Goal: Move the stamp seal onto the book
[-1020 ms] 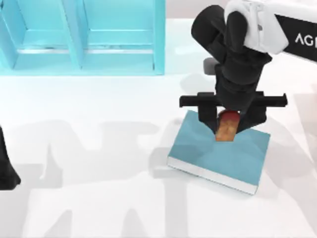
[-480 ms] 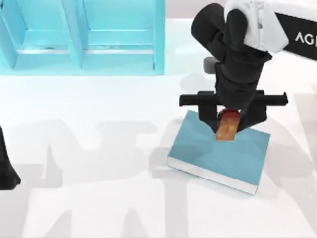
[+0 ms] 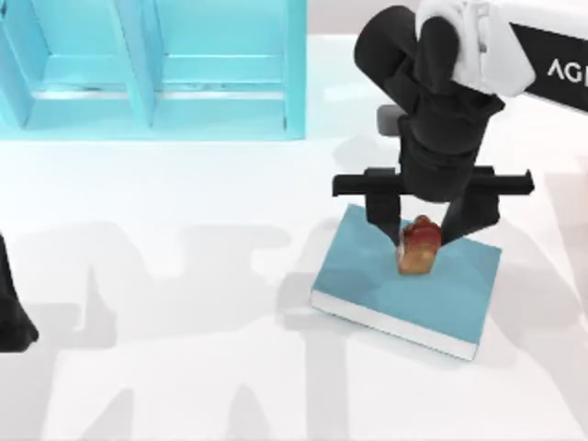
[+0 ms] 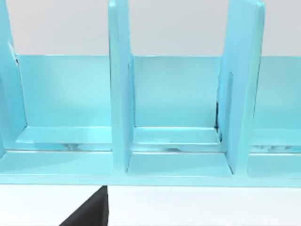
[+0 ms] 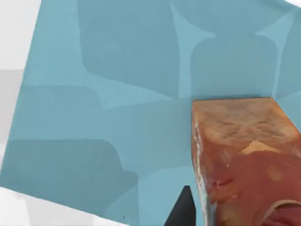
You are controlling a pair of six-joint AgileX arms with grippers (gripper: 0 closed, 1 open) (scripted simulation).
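Small amber-orange stamp seal point(image 3: 418, 248) w/ reddish rounded top stands upright, long axis vertical, on teal-blue book point(image 3: 367, 276) on white worktop point(image 3: 184, 367). Right gripper point(image 3: 423, 230) jaws apart, straddling it.

Left arm point(image 3: 11, 312) parked at left edge.

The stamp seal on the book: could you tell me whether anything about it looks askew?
No. The stamp seal stands straight on the book, between the right gripper's spread fingers.
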